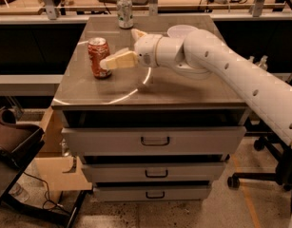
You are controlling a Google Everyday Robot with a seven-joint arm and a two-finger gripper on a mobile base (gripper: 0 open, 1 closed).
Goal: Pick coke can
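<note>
Your gripper (119,48) hovers, jaws spread, beside the small red aluminium coke can (98,56); its near finger (118,60) may topple the can.

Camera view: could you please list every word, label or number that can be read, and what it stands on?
On the coke can: white lettering, too blurred to read.
On the green-and-white can at the back: markings too blurred to read.
Nothing else bears text; the gripper, open beside the coke can, is unmarked.
</note>
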